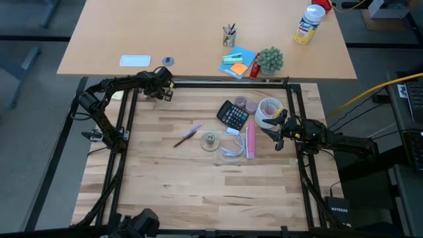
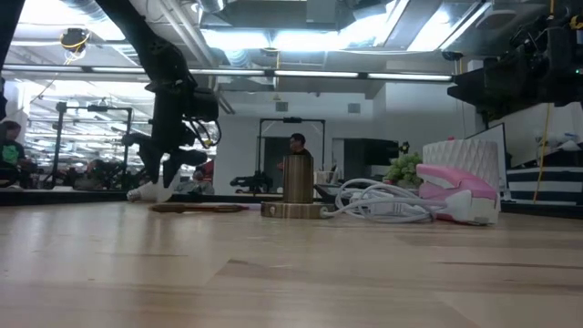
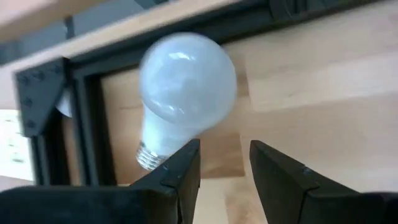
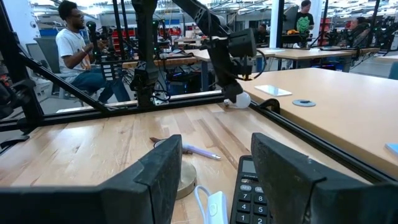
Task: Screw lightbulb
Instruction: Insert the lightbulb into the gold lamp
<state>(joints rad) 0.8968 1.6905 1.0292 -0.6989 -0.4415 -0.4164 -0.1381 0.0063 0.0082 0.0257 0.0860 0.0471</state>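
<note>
Frosted-white lightbulb (image 1: pixel 169 94) seen from the high view at the far-left corner of the wooden table (image 1: pixel 198 192), right against the black frame rail (image 1: pixel 225 83), well left of and beyond the brass socket base (image 1: pixel 209 141). Left gripper (image 1: pixel 165 90) right over it. Right gripper (image 1: pixel 277 132) hovering to the right of the base, near the calculator (image 1: pixel 232 115) and the tape roll (image 1: pixel 268 110). White cord (image 1: pixel 231 149) and pink tool (image 1: pixel 250 141) just right of the base; pen (image 1: pixel 188 134) just left of it.

Low view: bulb (image 2: pixel 150 190) lying on its side on the table, left of the upright brass base (image 2: pixel 296 187), well apart from it. Left gripper (image 2: pixel 166 169) directly above the bulb, fingertips down at it. Cord (image 2: pixel 378 200) and pink tool (image 2: pixel 455 196) right of the base.

Left wrist view: bulb (image 3: pixel 183 93) lying on the wood, silvery screw thread down by the left finger. Left gripper (image 3: pixel 225 163) fingers parted, gap clear, bulb ahead and off to one side of the near finger, not clamped.

Right wrist view: right gripper (image 4: pixel 217 180) fingers spread wide, holding nothing. Calculator (image 4: pixel 252 196) and base (image 4: pixel 181 176) close in; bulb (image 4: pixel 238 99) far beyond the base under the left gripper (image 4: pixel 231 93). Person seated (image 4: pixel 78 53) in the room behind.
</note>
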